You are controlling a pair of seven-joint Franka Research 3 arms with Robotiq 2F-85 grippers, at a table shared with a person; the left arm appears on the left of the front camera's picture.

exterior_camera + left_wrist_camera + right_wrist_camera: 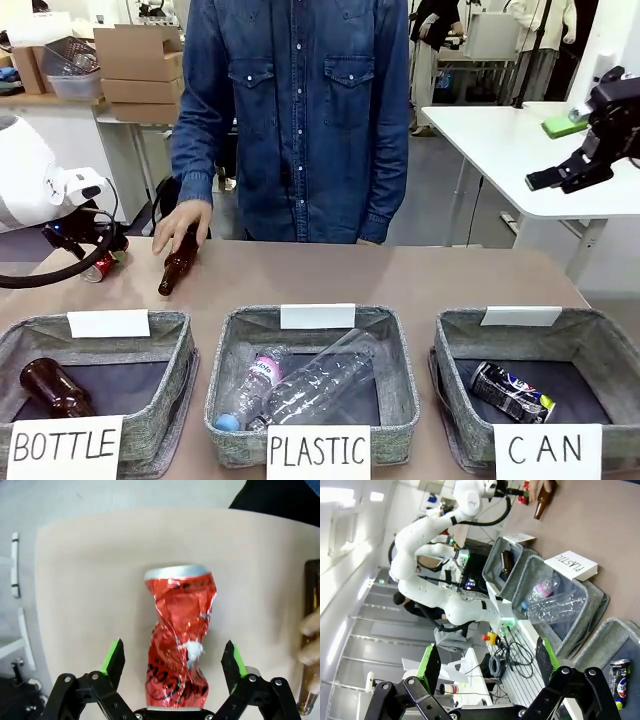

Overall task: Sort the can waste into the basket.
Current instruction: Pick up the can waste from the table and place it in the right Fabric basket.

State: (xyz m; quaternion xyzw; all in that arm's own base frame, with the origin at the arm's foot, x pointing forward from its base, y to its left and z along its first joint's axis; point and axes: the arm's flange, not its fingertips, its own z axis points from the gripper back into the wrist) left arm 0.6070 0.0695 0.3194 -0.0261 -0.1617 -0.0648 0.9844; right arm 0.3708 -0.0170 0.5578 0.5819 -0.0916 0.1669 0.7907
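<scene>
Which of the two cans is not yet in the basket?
The crushed red can, lying on the table inside the open left hand. The black can already lies in the basket signed CAN.

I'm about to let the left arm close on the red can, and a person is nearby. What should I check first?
1. Left end effector open, straddling the red can: ok.
2. Can roughly centred in the opening: ok.
3. Person's hand, on the brown bottle beside the can, close to the grasp: not ok.
4. CAN basket has room beside the black can: ok.
5. Right end effector open, held high, clear of the basket: ok.
</scene>
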